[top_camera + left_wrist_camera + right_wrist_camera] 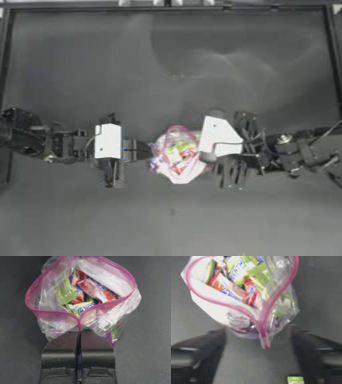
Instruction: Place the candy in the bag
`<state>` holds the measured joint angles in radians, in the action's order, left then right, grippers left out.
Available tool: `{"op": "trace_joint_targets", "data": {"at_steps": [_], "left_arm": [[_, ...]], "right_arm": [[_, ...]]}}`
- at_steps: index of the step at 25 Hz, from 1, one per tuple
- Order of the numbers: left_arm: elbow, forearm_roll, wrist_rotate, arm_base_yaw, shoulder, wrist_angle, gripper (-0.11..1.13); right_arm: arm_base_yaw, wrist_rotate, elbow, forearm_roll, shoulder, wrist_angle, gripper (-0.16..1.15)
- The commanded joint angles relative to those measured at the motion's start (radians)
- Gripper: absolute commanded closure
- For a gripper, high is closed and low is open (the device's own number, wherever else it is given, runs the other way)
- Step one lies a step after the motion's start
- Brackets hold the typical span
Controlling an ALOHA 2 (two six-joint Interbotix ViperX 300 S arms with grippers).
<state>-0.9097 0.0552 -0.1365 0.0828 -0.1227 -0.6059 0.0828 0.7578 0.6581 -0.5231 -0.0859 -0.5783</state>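
Observation:
The bag (177, 155), clear with a pink strip around its mouth, is held up at the table's middle between both arms. Its mouth gapes open, and several colourful wrapped sweets lie inside the bag (83, 293). My left gripper (79, 331) is shut on the pink strip at the bag's left edge, as the top view of that gripper (147, 150) also shows. My right gripper (258, 333) is open at the bag's right side, jaws spread wide either side of a hanging corner of the bag (247, 293). I cannot single out the candy; a small green piece (295, 379) shows low between the right jaws.
The dark table (174, 65) stretches bare behind and in front of the arms. Its raised rim (332, 50) runs along the far and side edges.

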Motion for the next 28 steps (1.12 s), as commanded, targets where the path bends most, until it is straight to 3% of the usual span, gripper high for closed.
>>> {"op": "trace_joint_targets", "data": {"at_steps": [1, 10, 19, 24, 28], "left_arm": [[0.012, 0.002, 0.000, 0.000, 0.025, -0.005, 0.98], [0.008, 0.002, 0.000, -0.003, 0.028, -0.005, 0.98], [0.012, 0.000, -0.002, -0.003, 0.025, -0.005, 0.98], [0.012, 0.000, 0.000, -0.003, 0.021, -0.003, 0.98], [0.015, 0.000, 0.000, -0.003, 0.021, -0.005, 0.98]], "right_arm": [[0.002, -0.002, -0.009, 0.005, -0.061, -0.002, -0.03], [-0.008, -0.051, 0.009, 0.028, -0.140, -0.091, -0.03], [-0.104, -0.270, 0.072, 0.244, -0.250, -0.169, -0.03], [-0.164, -0.362, 0.098, 0.296, -0.245, -0.173, -0.02], [-0.187, -0.374, 0.123, 0.305, -0.241, -0.169, -0.02]]}}
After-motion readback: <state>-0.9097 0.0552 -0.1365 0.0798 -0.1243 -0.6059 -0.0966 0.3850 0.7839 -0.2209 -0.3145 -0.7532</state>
